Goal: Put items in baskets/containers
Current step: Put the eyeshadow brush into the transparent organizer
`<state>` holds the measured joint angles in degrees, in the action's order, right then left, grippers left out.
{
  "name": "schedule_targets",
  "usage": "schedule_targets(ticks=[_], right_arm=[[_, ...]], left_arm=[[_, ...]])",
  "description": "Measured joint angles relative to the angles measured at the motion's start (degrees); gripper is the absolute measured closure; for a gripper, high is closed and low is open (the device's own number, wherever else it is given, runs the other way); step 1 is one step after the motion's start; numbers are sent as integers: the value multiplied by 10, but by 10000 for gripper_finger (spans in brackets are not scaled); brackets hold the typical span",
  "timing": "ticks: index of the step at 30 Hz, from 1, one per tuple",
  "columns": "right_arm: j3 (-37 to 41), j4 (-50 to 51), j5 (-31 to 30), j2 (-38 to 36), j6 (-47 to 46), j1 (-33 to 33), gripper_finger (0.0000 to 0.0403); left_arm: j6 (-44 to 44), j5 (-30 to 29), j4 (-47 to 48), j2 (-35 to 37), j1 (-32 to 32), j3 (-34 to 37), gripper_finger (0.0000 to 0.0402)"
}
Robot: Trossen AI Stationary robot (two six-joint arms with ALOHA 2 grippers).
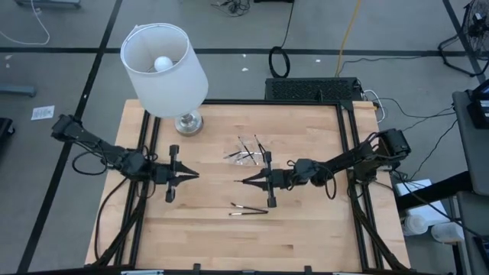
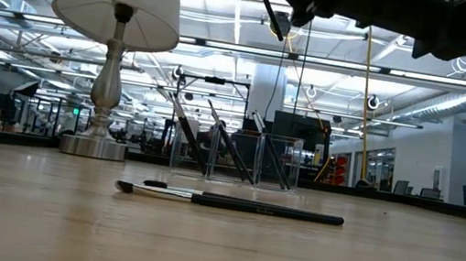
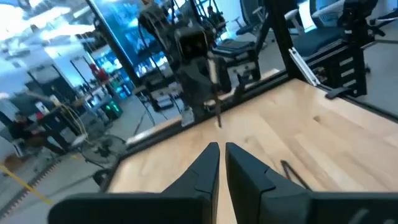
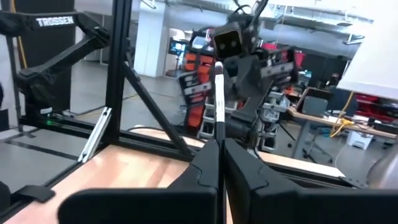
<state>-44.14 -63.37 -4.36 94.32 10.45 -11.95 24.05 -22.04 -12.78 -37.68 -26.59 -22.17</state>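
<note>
Right tool point(image 1: 243, 182): fully closed on a thin makeup brush point(image 4: 218, 106), gripped upright, long axis vertical, free end up; raised above mid-worktop point(image 1: 306, 237).
Left tool point(image 1: 192, 176): nearly closed, nothing visibly held; faces the right tool, well apart.
Clear organiser point(image 2: 234, 157): compartmented, just beyond the right tool; several brushes point(image 2: 222, 143) already leaning inside, tips up.
Loose brushes point(image 1: 249, 208): two, flat on the worktop nearer the front edge, long axes running left to right.
Risk: thin handle likely to pivot or slip in the pinch; a tilted brush could catch a compartment wall and tip the light organiser.
</note>
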Motion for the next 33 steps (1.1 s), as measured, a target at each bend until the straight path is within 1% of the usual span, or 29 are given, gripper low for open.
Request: schedule_targets(ticks=[2,4,7,9,13,15,18,23,25,26,29,31,33], right_arm=[[0,-4,0,0,1,0,403],[0,-7,0,0,4,0,403],[-5,-24,0,10,11,-5,403],[-16,-34,0,22,18,-5,403],[-47,-33,0,57,40,5,403],[-52,-29,-1,70,44,10,403],[-62,-36,-1,92,55,12,403],[-75,-39,-1,122,83,11,403],[-87,-43,0,125,83,11,403],[-92,-43,-1,126,83,11,403],[-108,-42,-1,141,83,11,403],[-114,-36,0,147,83,11,403],[-123,-33,0,151,83,11,403]], left_arm=[[-20,0,-18,-16,0,0,364],[-30,2,-63,-38,0,0,364],[-44,30,-122,-78,0,0,364],[-40,37,-161,-108,2,0,364],[-38,23,-203,-170,17,0,362],[-46,20,-221,-187,27,0,351],[-70,21,-252,-205,41,0,317],[-94,22,-266,-214,55,0,231],[-102,34,-265,-215,61,0,199],[-106,49,-266,-218,64,0,185],[-108,100,-264,-229,69,0,156],[-108,113,-276,-241,71,0,147],[-109,113,-279,-249,73,0,143]])
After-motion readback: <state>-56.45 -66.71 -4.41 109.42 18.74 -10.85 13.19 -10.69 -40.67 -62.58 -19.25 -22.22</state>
